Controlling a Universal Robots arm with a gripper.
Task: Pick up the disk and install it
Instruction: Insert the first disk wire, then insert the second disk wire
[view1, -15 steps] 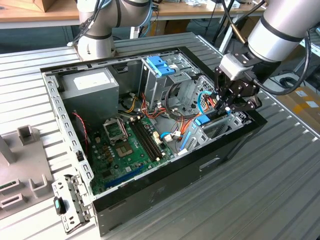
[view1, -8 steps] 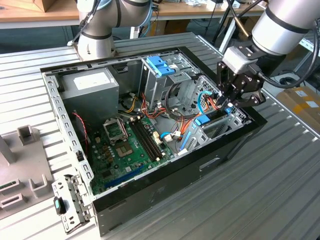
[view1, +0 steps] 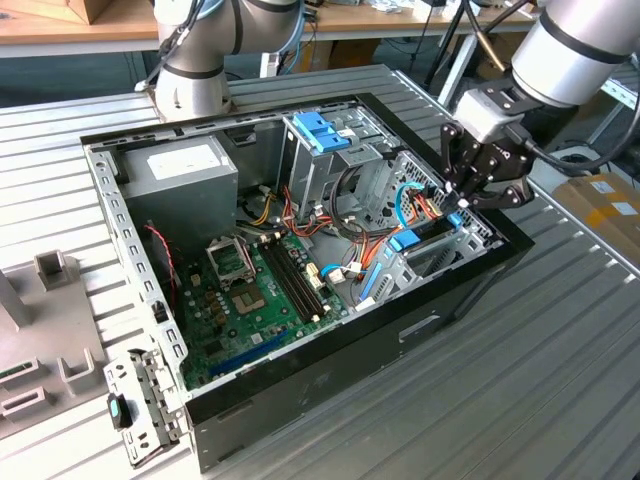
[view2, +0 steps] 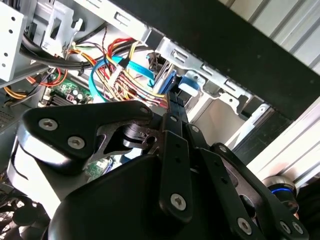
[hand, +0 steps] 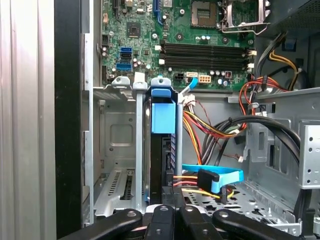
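We note gripper (view1: 462, 190) over open computer case (view1: 300, 385), at drive bay. Fingers (hand: 167, 212) clenched shut, disk (hand: 162, 150) standing on edge between bay rails, directly ahead of fingers. We judge insertion under way: keep disk square to rails, press straight, steer clear of cables (hand: 210, 127) just beside fingers.

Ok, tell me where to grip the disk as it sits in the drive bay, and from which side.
Probably the disk is best gripped on its narrow exposed edge, pinched across the two flat faces, coming straight in through the case's open side. It stands on edge between metal bay walls, so the faces offer no other access. The gripper hangs over that bay.
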